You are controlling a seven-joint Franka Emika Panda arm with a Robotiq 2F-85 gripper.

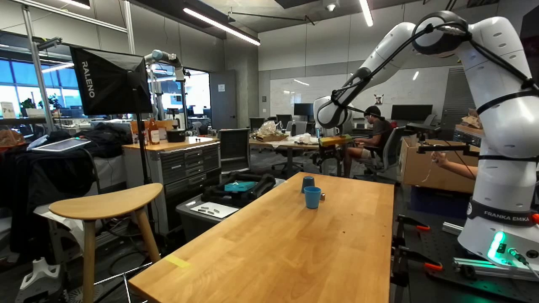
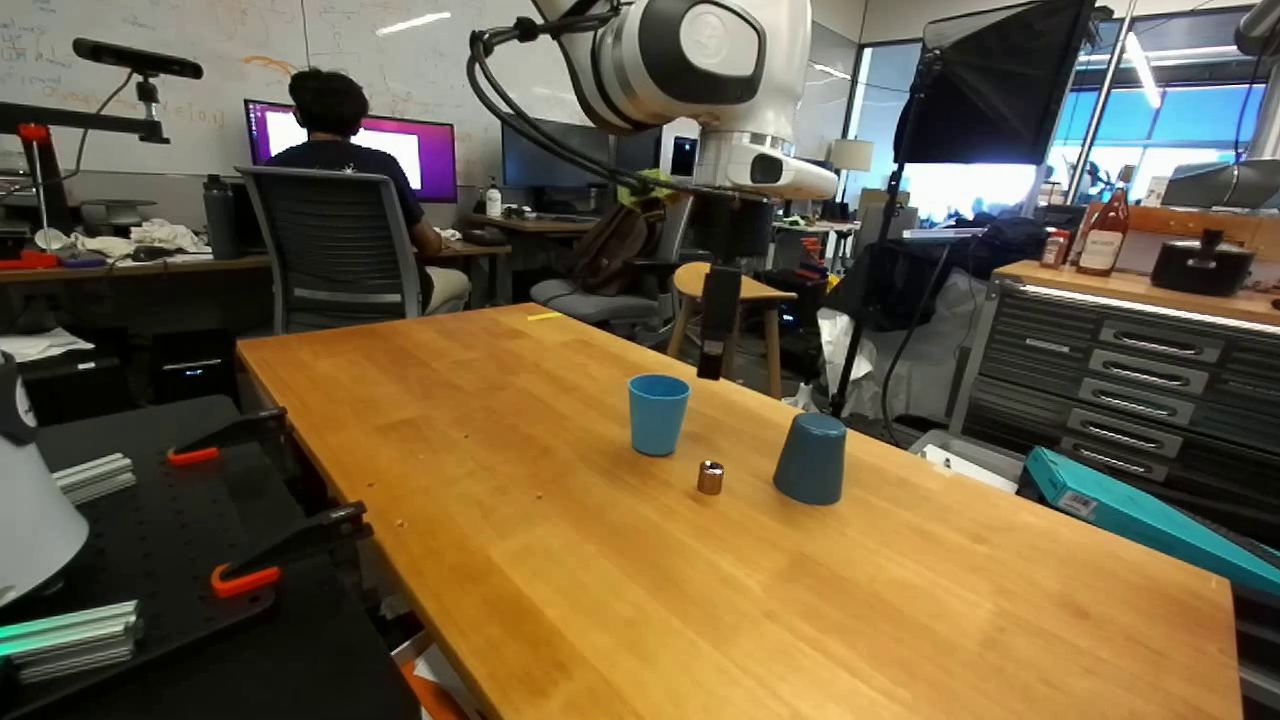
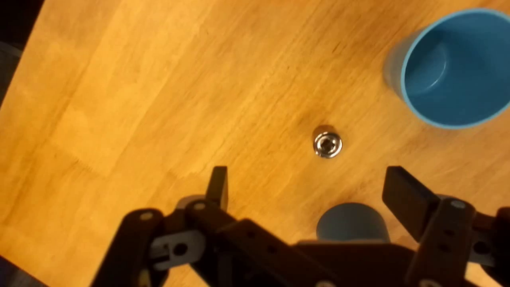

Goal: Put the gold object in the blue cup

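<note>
The gold object [image 2: 710, 478] stands on the surface [image 2: 600, 600] just beside the upright blue cup [image 2: 658, 415]; higher than that cup, the hand [image 3: 306, 171] hangs, jaws spread wide apart.

In an exterior view the blue cup [image 2: 658, 418] on the left is plain sky blue, its inside a deeper blue in the wrist view. The slate cup [image 2: 810, 462] on the right is a darker, greyer blue, one even tone. Between them, the gold object [image 2: 710, 479] shines coppery brown, its top ringed in silver. The counter [image 2: 600, 600] is honey-brown wood, streaked with darker grain, and carries a yellow strip [image 1: 177, 261]. The hand [image 3: 307, 185] is black with grey metal parts; the arm [image 1: 490, 73] is white with dark joint caps.
</note>
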